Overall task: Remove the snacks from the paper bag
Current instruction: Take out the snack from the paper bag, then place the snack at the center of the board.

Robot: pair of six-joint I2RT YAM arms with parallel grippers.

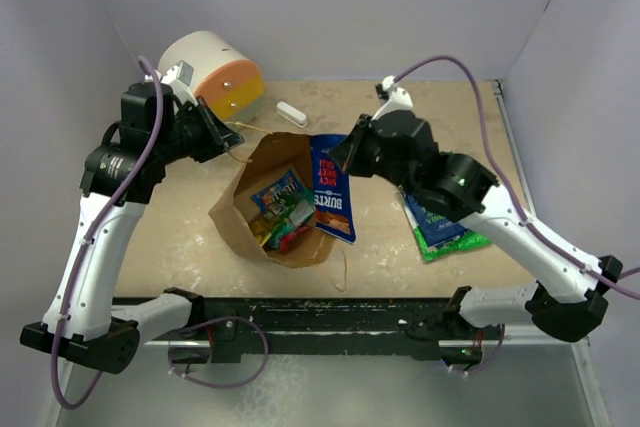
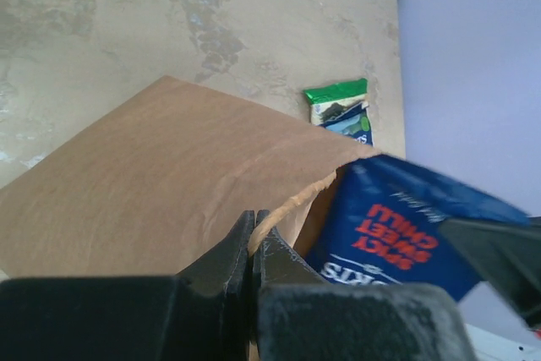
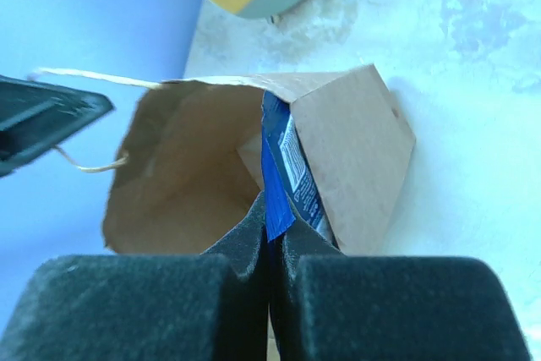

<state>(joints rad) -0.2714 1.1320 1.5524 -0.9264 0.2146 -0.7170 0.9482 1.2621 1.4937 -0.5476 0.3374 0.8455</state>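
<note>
Paper bag [image 1: 262,169]: brown kraft, matte, creased, with its rectangular mouth open towards the overhead camera. It sits on the tan, mottled table [image 1: 180,237]. A thin twisted handle [image 3: 84,78] loops off the rim.

Left gripper [image 2: 251,219]: black fingers pressed together. It seems to pinch the bag's handle on its left side, but the contact is partly hidden by the fingers (wrist view only).

Right gripper [image 3: 269,209]: fingers closed flat on the edge of the blue pouch [image 1: 332,187], which is glossy film with red and white lettering. The pouch lies against the bag's right wall, its upper part sticking out of the mouth.

Inside the bag, at the bottom, are small shiny wrappers [image 1: 280,212] in blue, green, red and yellow, jumbled together.

Green chip bag [image 1: 440,232]: flat and shiny, on the table well to the right of the paper bag, partly under the right arm.

Beyond the paper bag there is a white bar [image 1: 291,113], and to its left a white-and-orange cylinder [image 1: 210,72] on its side.
</note>
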